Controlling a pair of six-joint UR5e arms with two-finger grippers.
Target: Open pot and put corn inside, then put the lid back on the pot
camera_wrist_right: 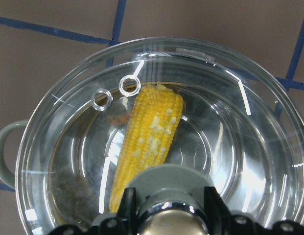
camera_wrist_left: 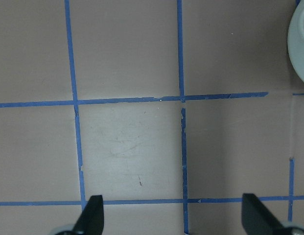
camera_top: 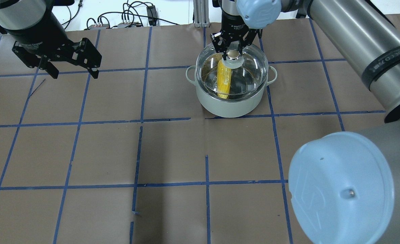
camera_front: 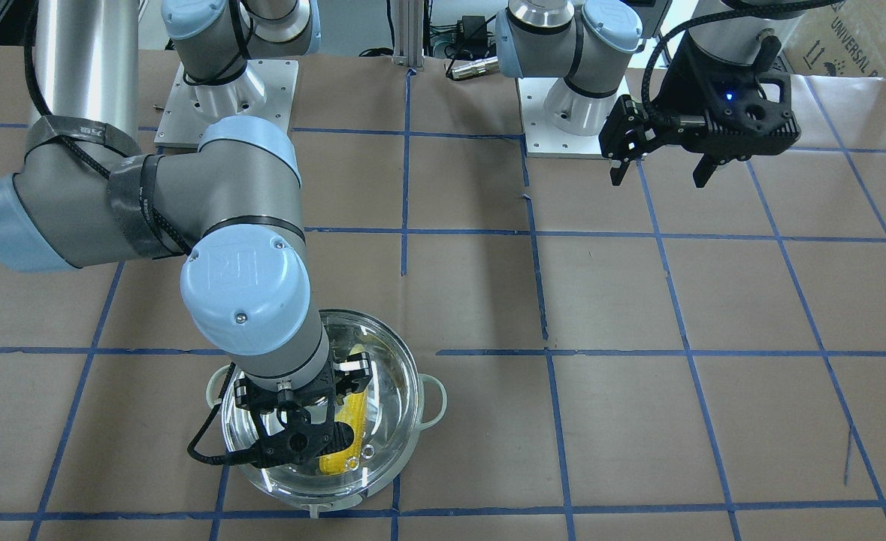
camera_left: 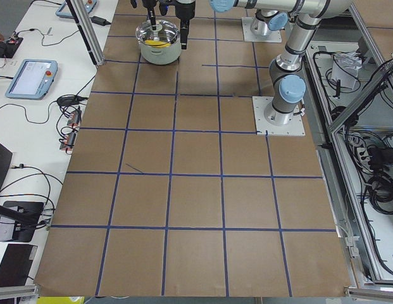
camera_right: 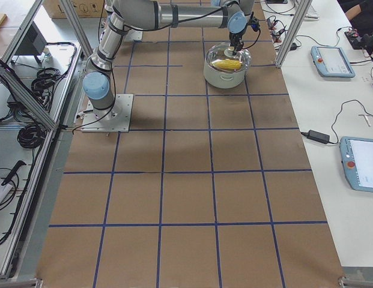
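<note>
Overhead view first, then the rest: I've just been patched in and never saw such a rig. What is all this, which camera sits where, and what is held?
Two robot arms stand at a table covered in brown paper with blue tape lines. The overhead camera looks over the robot's shoulders; the front camera faces it, so sides swap there. Two side cameras look along the table, and each wrist carries one. On the table stands a round pale mint pot with a yellow ear of corn inside, under a clear domed glass lid. The right gripper is closed on the lid's knob. The left gripper hangs open, holding nothing.
</note>
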